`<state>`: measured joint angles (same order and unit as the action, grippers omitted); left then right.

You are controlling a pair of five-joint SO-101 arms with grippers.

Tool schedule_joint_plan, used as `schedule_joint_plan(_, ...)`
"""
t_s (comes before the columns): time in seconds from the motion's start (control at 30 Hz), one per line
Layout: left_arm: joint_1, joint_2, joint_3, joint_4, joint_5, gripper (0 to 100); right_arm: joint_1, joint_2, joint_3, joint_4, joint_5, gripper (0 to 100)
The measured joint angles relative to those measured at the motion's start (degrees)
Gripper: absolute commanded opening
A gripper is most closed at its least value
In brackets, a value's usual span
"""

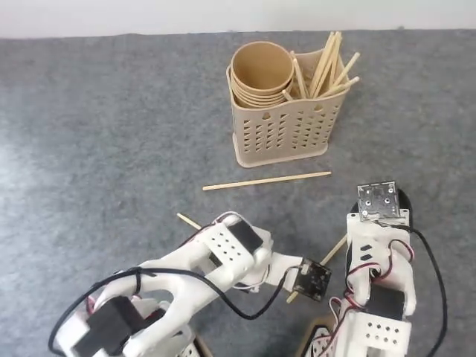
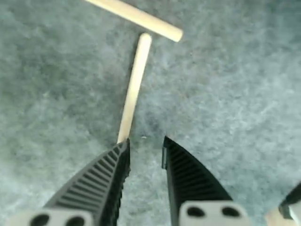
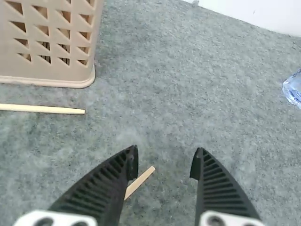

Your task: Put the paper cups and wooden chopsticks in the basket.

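The beige basket (image 1: pixel 286 126) stands at the back, holding stacked paper cups (image 1: pixel 262 71) and several wooden chopsticks (image 1: pixel 323 67). One loose chopstick (image 1: pixel 268 181) lies in front of it, also seen as a chopstick (image 3: pixel 42 108) near the basket's base (image 3: pixel 47 42). Another chopstick (image 2: pixel 134 89) lies on the carpet, its near end touching one fingertip of my open left gripper (image 2: pixel 145 143), outside the gap. A second stick (image 2: pixel 136 16) lies crosswise beyond it. My right gripper (image 3: pixel 166 150) hangs open over the carpet, a chopstick end (image 3: pixel 138 181) beside one finger.
Grey carpet (image 1: pixel 97 149) covers the table. The left arm (image 1: pixel 223 256) and right arm (image 1: pixel 379 253) sit close together at the front. A short piece of chopstick (image 1: pixel 190 221) pokes out from under the left arm. A bluish object (image 3: pixel 294 87) lies off to one side.
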<state>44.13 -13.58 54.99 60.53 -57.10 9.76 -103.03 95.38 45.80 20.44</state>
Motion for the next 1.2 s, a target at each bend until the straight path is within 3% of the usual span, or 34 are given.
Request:
schedule_joint_plan(0.77, 0.00, 0.26, -3.08, 0.53, -1.76, 11, -0.09, 0.00, 0.00, 0.00, 0.00, 19.0)
schedule_joint_plan(1.2, 0.62, 16.26, -13.80, 5.27, -2.37, 11, -0.09, 0.00, 0.00, 0.00, 0.00, 19.0)
